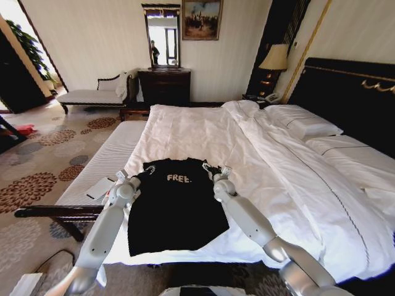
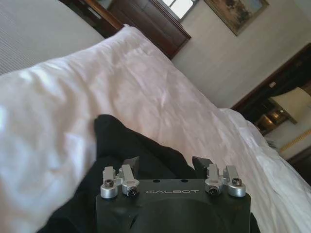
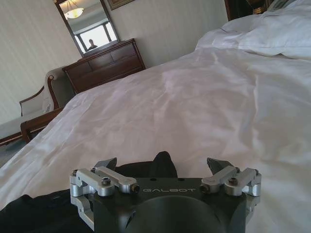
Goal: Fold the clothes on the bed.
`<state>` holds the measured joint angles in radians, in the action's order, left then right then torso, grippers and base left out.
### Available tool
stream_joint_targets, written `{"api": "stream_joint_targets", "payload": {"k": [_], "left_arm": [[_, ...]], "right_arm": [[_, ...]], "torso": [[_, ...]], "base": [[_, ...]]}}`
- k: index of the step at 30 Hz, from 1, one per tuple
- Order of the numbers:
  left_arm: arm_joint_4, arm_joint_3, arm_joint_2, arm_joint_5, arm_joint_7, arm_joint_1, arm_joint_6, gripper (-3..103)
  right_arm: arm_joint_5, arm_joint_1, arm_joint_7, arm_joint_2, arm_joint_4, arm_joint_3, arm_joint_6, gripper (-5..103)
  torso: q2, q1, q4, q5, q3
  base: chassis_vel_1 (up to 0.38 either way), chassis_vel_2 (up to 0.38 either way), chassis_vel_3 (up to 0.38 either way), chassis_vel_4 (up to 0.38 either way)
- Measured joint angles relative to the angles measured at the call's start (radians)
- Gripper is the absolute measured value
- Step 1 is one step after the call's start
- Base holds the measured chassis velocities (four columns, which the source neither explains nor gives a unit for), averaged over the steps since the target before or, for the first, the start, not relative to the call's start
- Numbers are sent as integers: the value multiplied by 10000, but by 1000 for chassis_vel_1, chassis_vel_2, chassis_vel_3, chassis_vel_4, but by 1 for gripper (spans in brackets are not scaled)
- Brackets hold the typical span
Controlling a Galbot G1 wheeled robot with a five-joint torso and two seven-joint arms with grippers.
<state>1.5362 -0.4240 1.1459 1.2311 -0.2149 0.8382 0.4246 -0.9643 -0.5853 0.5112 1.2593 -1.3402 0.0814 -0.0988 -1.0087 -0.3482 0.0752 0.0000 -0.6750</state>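
Black short-sleeved cotton T-shirt with pale "FREE!" lettering (image 1: 176, 206) is lying flat on the large white-sheeted bed (image 1: 296, 185), hem close to the near edge. Left gripper (image 1: 145, 168) and right gripper (image 1: 216, 169) are sitting at its shoulders.

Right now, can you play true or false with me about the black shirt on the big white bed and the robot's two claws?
1. The black short-sleeved T-shirt with pale "FREE!" letters lies spread on the white-sheeted bed. True.
2. The T-shirt is already folded into a small square. False: it lies open, sleeves out.
3. The left gripper is at the shirt's left sleeve and the right gripper at its right sleeve. True.
4. Both grippers are shut tight. False: both stand open, their fingers apart.
5. The shirt sits up by the white pillows. False: it lies near the foot edge, close to the robot.
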Motion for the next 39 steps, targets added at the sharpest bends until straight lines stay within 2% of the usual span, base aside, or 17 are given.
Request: {"api": "stream_joint_targets", "payload": {"k": [2, 4, 7, 9, 10, 12, 14, 16, 17, 20, 29, 30, 37, 39], "left_arm": [[-262, -232, -5, 32, -126, -63, 97, 74], [-332, -292, -8, 51, -147, -98, 117, 74], [-1072, -658, -39, 476, -150, -541, 412, 90], [-1281, -693, -31, 541, -121, -672, 484, 90], [-1582, -724, -2, 603, -80, -862, 563, 96], [-2666, -725, 136, 603, 49, -1411, 736, 100], [-2987, -698, 186, 515, 163, -1565, 763, 100], [-3949, -655, 351, 124, 520, -2062, 734, 100], [-3949, -655, 351, 124, 520, -2062, 734, 100], [-4975, -587, 542, -166, 951, -2711, 517, 100], [-6020, -475, 1017, -657, 1594, -3468, -57, 100], [-6193, -476, 1135, -725, 1674, -3603, -148, 103], [-6838, -488, 1635, -1192, 1828, -4021, -299, 96], [-7036, -490, 1722, -1376, 1873, -4104, -309, 101]], "right_arm": [[2, 24, 0, 12, -2, 28, 0, 100], [2, 27, 0, 12, -5, 34, 0, 100], [-2, 38, -2, -12, -85, 43, 0, 100], [-4, 37, -3, -16, -92, 43, 0, 100], [-4, 35, -2, -20, -100, 43, 0, 100], [-4, 17, 7, -27, -141, 54, 0, 100], [-5, 12, 16, -30, -158, 60, 0, 100], [-10, 1, 42, -50, -221, 62, -3, 100], [-10, 1, 42, -50, -221, 62, -3, 100], [-18, -17, 69, -84, -244, 26, -10, 100], [-14, -62, 72, -104, -212, -66, -14, 100], [-8, -64, 72, -99, -196, -68, -15, 100], [3, -71, 73, -92, -173, -81, -15, 100], [2, -72, 73, -129, -177, -107, -15, 100]], "torso": [[1, 0, -2, -3, 0], [0, 0, -2, -3, 0], [0, 0, 0, 0, 0], [0, 0, 0, 0, -1], [0, 0, -2, 0, 0], [0, -1, 2, 0, -1], [1, -1, 2, -2, -1], [2, -2, 0, -1, -2], [2, -2, 0, -1, -2], [2, -2, 2, 2, -1], [3, -2, 0, 1, -2], [2, -2, 0, 1, -2], [2, -3, 2, 1, -1], [2, -3, 2, 2, -1]], "base": [[0, 0, 0, 0], [0, 0, 0, 0], [0, 0, 0, 0], [0, 0, 0, 0], [0, 0, 0, 0], [0, 0, 0, 0], [0, 0, 0, 0], [0, 0, 0, 0], [0, 0, 0, 0], [0, 0, 0, 0], [0, 0, 0, 0], [0, 0, 0, 0], [0, 0, 0, 0], [0, 0, 0, 0]]}}
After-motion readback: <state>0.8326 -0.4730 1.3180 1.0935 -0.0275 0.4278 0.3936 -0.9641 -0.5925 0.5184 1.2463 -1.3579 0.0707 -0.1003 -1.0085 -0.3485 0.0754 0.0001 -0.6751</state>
